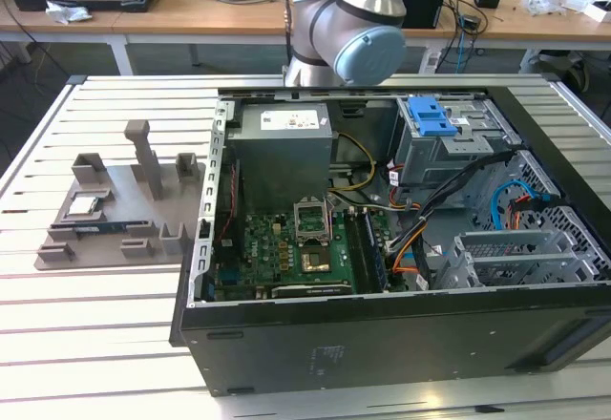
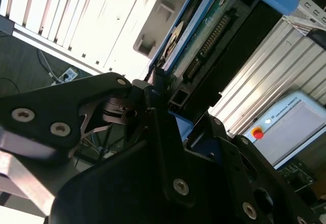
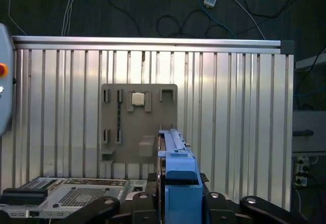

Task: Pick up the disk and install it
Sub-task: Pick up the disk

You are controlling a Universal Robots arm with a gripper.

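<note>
My gripper (image 3: 175, 203) is shut on the disk (image 3: 174, 155), which I see edge-on in its blue plastic frame, held high above the slatted table. In the second wrist view the disk (image 2: 204, 35) shows its green circuit-board side and connector row, with the black fingers (image 2: 153, 94) clamped on its near end. The open computer case (image 1: 382, 220) lies on the table, its drive cage (image 1: 449, 143) at the far right corner. The arm's grey and blue joint (image 1: 353, 29) stands over the case's far edge.
A blue caddy (image 1: 431, 115) sits on top of the drive cage. A grey holder plate (image 1: 124, 200) at the exterior view's left carries a small square chip (image 1: 81, 203) and, in the first wrist view, lies below the disk. A pendant with a red button (image 2: 257, 132) rests beside the table.
</note>
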